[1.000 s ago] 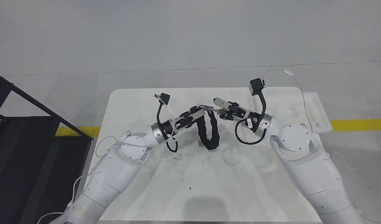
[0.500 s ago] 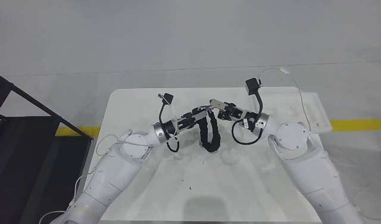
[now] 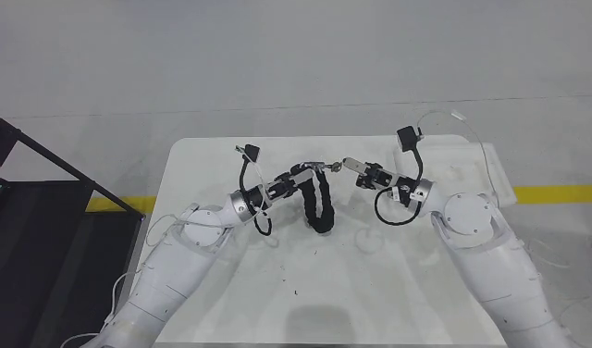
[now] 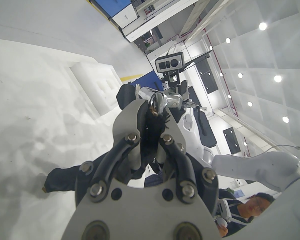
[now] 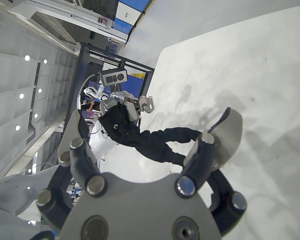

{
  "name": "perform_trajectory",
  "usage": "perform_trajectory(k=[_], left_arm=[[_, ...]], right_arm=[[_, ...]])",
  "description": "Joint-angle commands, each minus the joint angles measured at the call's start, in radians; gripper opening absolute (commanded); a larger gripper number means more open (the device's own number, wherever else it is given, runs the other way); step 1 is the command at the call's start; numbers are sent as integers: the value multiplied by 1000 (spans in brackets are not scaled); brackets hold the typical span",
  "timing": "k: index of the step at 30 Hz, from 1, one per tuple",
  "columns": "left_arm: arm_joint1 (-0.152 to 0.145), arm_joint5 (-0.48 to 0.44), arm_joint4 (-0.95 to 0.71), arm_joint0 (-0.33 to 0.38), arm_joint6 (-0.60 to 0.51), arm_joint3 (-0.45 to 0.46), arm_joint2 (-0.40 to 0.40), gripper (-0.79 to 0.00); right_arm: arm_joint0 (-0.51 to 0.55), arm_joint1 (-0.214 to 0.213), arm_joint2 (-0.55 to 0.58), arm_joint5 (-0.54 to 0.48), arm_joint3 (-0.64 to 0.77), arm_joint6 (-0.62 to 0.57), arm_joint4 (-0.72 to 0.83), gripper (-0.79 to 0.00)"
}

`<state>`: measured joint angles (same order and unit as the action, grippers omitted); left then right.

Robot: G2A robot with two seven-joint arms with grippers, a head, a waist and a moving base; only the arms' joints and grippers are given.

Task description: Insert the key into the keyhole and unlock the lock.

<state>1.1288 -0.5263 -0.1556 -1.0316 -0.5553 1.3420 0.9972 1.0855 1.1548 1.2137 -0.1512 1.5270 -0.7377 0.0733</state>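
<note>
A black fabric-covered cable lock (image 3: pixel 320 205) hangs in a loop above the white table (image 3: pixel 388 283). My left gripper (image 3: pixel 302 175) is shut on the lock's upper end, just behind its silver head (image 4: pixel 165 99). In the right wrist view a silver key (image 5: pixel 145 104) sticks out of the keyhole in that head (image 5: pixel 128 100), and the black cable (image 5: pixel 162 143) trails down below it. My right gripper (image 3: pixel 355 168) is open a short way to the right of the key, with nothing between its fingers (image 5: pixel 76 126).
A white foam tray (image 3: pixel 491 176) lies along the table's right edge. A black rack (image 3: pixel 37 218) stands off the table's left side. The table's front half is bare.
My right gripper has let go of the key and drawn back to the right. The key stays in the lock head. The left arm with the lock has shifted slightly left.
</note>
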Motion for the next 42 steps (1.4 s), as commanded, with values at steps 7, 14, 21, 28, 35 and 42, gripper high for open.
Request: perform_trajectory(k=[7,14,21,28,35,42], left_arm=[[9,75,53,4,7,24,-16,-785],[12,88,53,-4,4,33,-8,-785],[14,82,50,-12,-6,37,2,-785],[19,90,53,-14,-14,39,1,-785],[23,99,60,-14,-18,37,4,-785],[27,106,68,-15,-28,39,5,-785]], right_arm=[[-40,2,-57,13,35,-3,-153,0],[-67,10,-112,17,24,36,-250,0],[-72,14,-121,0,12,50,-249,0],[-67,15,-120,-23,19,38,-235,0],[-72,16,-131,-24,28,28,-252,0],[-76,18,-139,-22,27,24,-261,0]])
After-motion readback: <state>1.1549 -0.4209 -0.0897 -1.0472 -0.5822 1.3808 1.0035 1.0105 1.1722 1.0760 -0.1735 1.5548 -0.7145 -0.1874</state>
